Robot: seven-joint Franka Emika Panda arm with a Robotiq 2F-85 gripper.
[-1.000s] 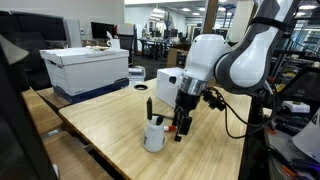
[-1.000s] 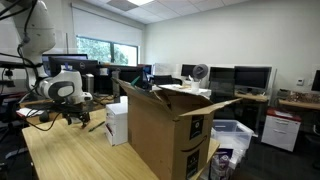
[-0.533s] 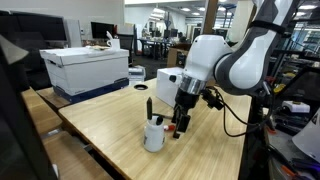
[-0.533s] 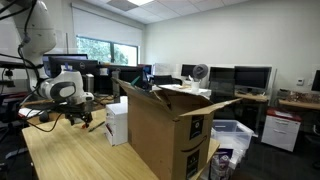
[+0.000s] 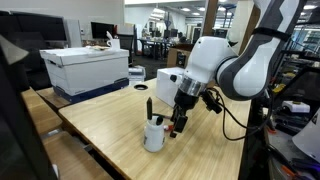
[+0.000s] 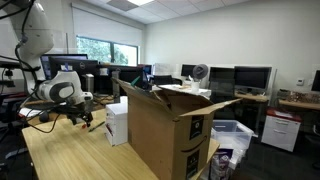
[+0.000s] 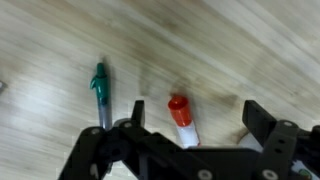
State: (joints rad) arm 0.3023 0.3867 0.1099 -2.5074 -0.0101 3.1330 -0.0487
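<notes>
Office table (image 5: 105,128): the robot's claw (image 5: 176,127) hangs released beside a white cup (image 5: 154,138), over a red-capped marker (image 7: 181,117) lying near a green pen (image 7: 100,84). Seemingly the approach stage; next, a straight descent to straddle the marker.

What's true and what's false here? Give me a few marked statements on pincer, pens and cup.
1. The pincer is open and holds nothing. True.
2. A green pen lies flat on the wooden table. True.
3. The red-capped marker is clamped in the pincer. False: it lies on the table, with the jaws spread apart and not touching it.
4. The white cup is empty. False: a black marker stands upright in it.
5. The cup lies tipped on its side. False: it stands upright on the table, next to the pincer.
</notes>
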